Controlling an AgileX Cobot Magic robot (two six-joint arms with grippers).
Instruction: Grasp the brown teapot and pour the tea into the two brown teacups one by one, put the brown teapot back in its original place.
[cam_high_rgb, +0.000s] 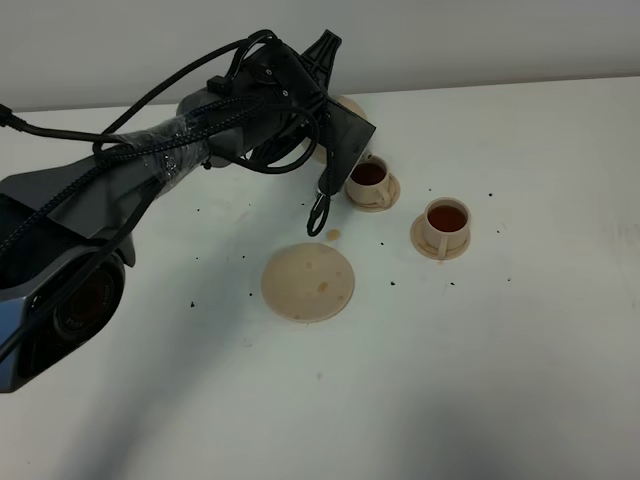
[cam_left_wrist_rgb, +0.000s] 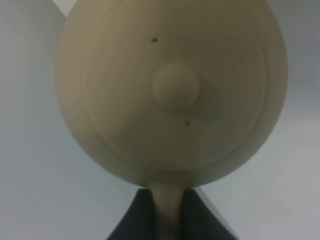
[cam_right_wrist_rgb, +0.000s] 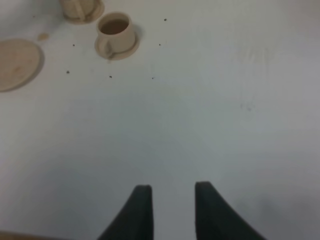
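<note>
The brown teapot (cam_left_wrist_rgb: 170, 90) fills the left wrist view, lid knob facing the camera. My left gripper (cam_left_wrist_rgb: 167, 200) is shut on its loop handle. From the high camera only a tan sliver of the teapot (cam_high_rgb: 352, 104) shows behind the left arm, above the nearer of the two brown teacups (cam_high_rgb: 370, 183). The other teacup (cam_high_rgb: 443, 226) stands to its right. Both hold dark tea. The flat saucer, the original place (cam_high_rgb: 308, 282), lies bare in front of them. My right gripper (cam_right_wrist_rgb: 170, 200) is open over bare table, with a teacup (cam_right_wrist_rgb: 116, 32) and the saucer (cam_right_wrist_rgb: 17, 64) far ahead.
Dark tea-leaf specks are scattered over the white table (cam_high_rgb: 520, 350), and a small tea stain (cam_high_rgb: 333, 234) lies between the saucer and the left cup. A cable loop (cam_high_rgb: 318, 215) dangles from the left arm above that stain.
</note>
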